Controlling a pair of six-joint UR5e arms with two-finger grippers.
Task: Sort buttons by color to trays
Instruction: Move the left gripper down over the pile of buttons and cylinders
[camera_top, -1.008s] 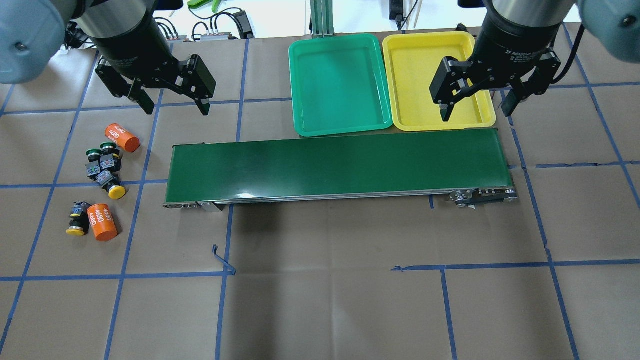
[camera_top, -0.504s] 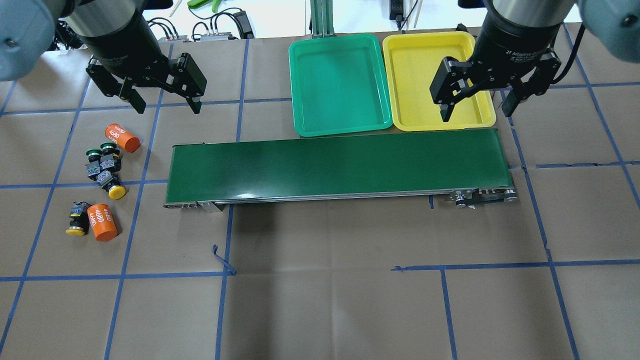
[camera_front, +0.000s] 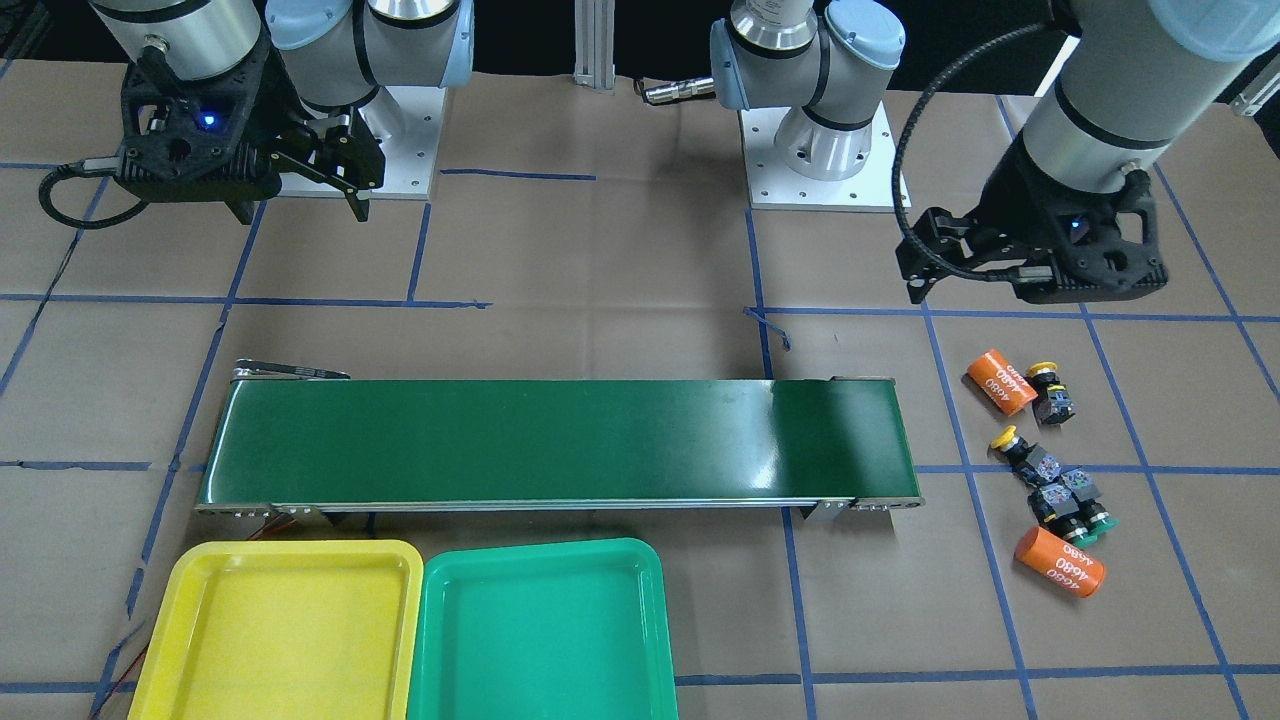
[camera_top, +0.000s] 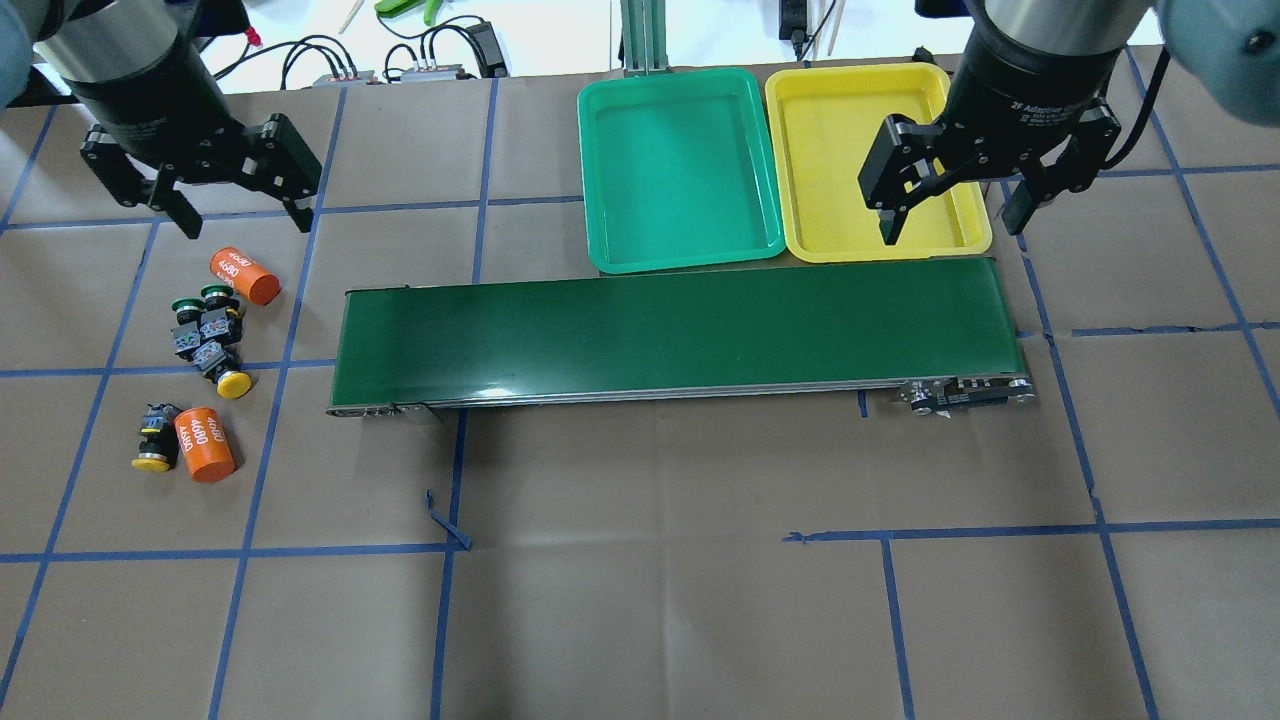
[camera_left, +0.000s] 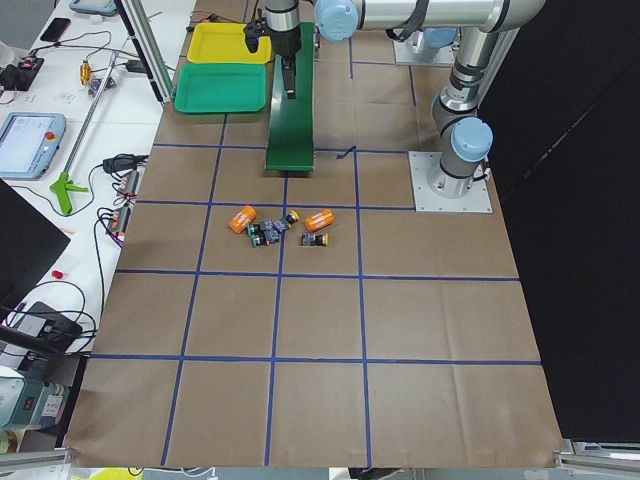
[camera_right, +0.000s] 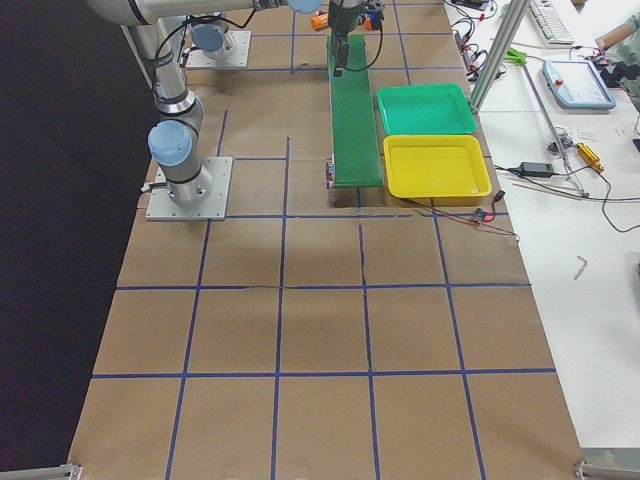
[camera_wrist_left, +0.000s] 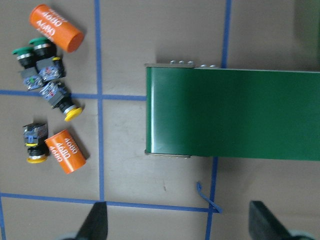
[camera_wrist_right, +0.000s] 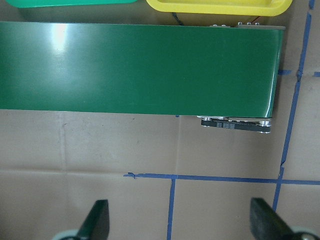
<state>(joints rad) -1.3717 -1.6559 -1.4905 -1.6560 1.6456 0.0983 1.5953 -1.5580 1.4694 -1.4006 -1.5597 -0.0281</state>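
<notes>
Nothing sorted yet, folks. All four buttons lie on the bench, out on the robot's left side, just off the left end of the conveyor belt. Two green buttons and one yellow button are bunched together with their bodies touching, and an orange cylinder sits just beside the green caps. The other yellow button lies a little nearer the robot's edge of the bench, pressed against a second orange cylinder.

Here's the left gripper, hanging high over that patch, jaws spread wide and holding nothing. Its wrist camera looks straight down, with the pile to one side and the belt end to the other. I'd say it's lining up for a first pick and hasn't committed to one. The wide spread makes sense, since those blocky bodies need room.

Along the far edge of the bench, the green tray and the yellow tray sit side by side just behind the belt's right half, with no button in either. The right gripper hovers over the belt's right end by the yellow tray's near corner, also spread and carrying nothing.

My read is that the left arm feeds the belt and the right arm waits where it delivers, with both trays in reach. Watch that bunch of three, because a finger dropping among them could shove a neighbour. The cylinders aren't for picking.
</notes>
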